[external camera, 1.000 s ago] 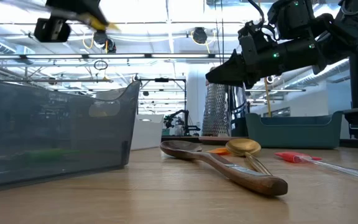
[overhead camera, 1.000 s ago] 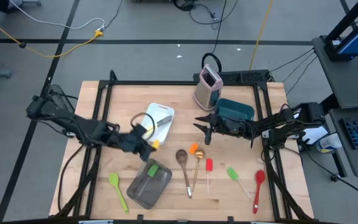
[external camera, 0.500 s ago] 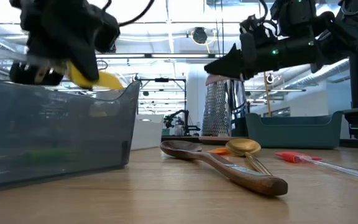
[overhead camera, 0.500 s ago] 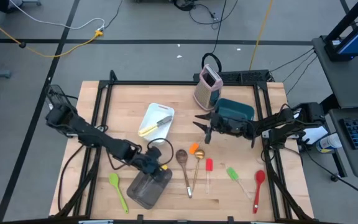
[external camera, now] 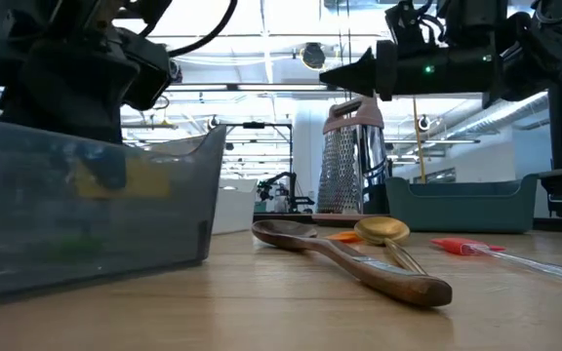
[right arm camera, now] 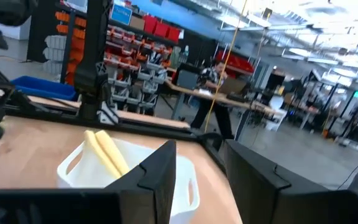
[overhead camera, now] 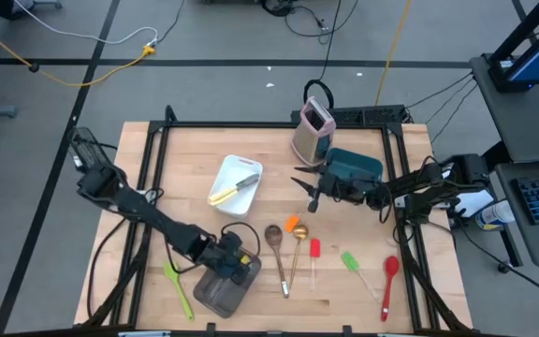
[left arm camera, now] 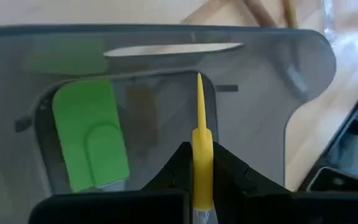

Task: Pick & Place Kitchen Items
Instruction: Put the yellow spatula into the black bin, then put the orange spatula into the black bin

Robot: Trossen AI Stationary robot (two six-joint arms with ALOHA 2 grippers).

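My left gripper (overhead camera: 235,267) reaches down into the grey see-through pan (overhead camera: 215,296) near the table's front edge and is shut on a thin yellow utensil (left arm camera: 199,118). The utensil shows through the pan's wall in the low view (external camera: 115,180). A green spatula head (left arm camera: 92,140) lies on the pan's floor. My right gripper (overhead camera: 312,193) is open and empty above the table beside the teal bin (overhead camera: 354,167). A green spatula (overhead camera: 178,288), wooden spoon (overhead camera: 275,245), gold spoon (overhead camera: 298,253), orange spatula (overhead camera: 293,225), red spatula (overhead camera: 314,253), second green spatula (overhead camera: 352,264) and red spoon (overhead camera: 390,281) lie flat on the table. My left gripper pinches the yellow utensil between its two fingers (left arm camera: 225,168), on the part nearest the gripper (left arm camera: 201,163). It comes from above, pointing down into the pan. The utensil sticks out ahead of the fingers, edge-on, inside the pan; whether its free end (left arm camera: 199,81) touches the floor, I cannot tell.
A white tray (overhead camera: 223,168) with a yellow-handled knife (overhead camera: 232,187) stands mid-table; it also shows in the right wrist view (right arm camera: 185,177). The pink-and-steel box grater (overhead camera: 312,131) stands upright at the back, next to the teal bin. A black frame rims the table.
My left gripper has carried the yellow utensil from beside the white tray toward the table's near edge and down into the grey pan, still shut on it. My right gripper has tipped from a downward slant to about level, staying by the teal bin.
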